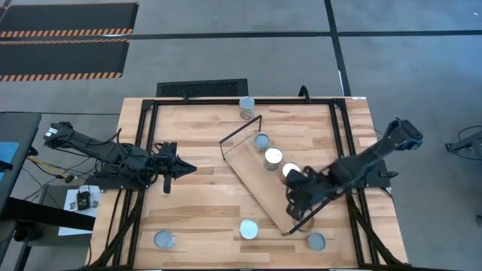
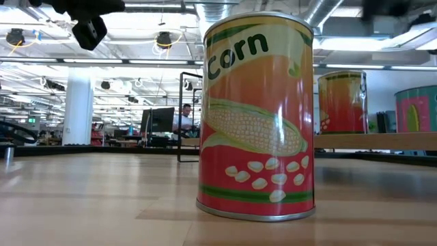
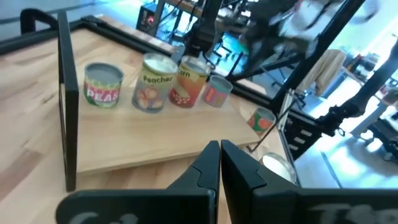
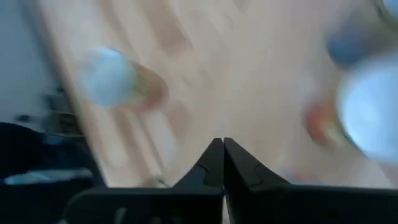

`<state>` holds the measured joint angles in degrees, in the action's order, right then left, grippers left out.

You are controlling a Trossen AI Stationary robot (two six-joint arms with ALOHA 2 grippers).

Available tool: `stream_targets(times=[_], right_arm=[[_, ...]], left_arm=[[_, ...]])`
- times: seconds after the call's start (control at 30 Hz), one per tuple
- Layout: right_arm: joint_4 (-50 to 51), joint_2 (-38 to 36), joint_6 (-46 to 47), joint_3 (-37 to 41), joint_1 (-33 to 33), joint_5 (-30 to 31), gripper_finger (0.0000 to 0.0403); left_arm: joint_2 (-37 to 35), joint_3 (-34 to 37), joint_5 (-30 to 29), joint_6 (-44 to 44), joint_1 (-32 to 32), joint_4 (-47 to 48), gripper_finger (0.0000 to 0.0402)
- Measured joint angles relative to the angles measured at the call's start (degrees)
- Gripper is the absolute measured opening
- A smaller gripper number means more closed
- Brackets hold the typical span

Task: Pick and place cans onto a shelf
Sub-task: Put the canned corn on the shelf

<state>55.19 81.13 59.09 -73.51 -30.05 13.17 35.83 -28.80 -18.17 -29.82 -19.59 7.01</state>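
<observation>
The dark left gripper (image 1: 183,168) waits over the striped wooden tabletop (image 1: 196,203), fingers pressed together. The smooth pale wooden shelf (image 1: 260,184) with thin black wire ends lies slanted mid-table, with small round metal cans (image 1: 272,158) in a row on it. The dark right gripper (image 1: 292,208) hangs above the shelf, fingers pressed together, holding nothing.

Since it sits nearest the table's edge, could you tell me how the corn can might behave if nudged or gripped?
The corn can stands upright on a flat rimmed base and is taller than it is wide, so it could tip if pushed near the top. Once on its side, its round body would likely roll. The glossy label may be slightly slippery, and the rigid-looking wall should resist squeezing.
</observation>
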Motion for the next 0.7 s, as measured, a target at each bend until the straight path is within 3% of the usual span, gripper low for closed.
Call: stream_targets(times=[0.23,0.47,0.7], right_arm=[[-17.75,-6.65,-7.42,7.43,-1.09,12.45,0.0006],[-28.59,-13.05,-20.1,13.18,4.22,8.3,0.0004],[-28.73,-19.32,-31.95,13.16,9.72,3.15,0.0004]], left_arm=[[1.66,-0.02,1.35,1.13,-0.13,-1.06,0.0],[5.74,-1.23,0.98,1.85,-2.27,-3.49,0.0],[15.96,-8.32,-3.72,1.78,-5.85,-3.53,0.0]])
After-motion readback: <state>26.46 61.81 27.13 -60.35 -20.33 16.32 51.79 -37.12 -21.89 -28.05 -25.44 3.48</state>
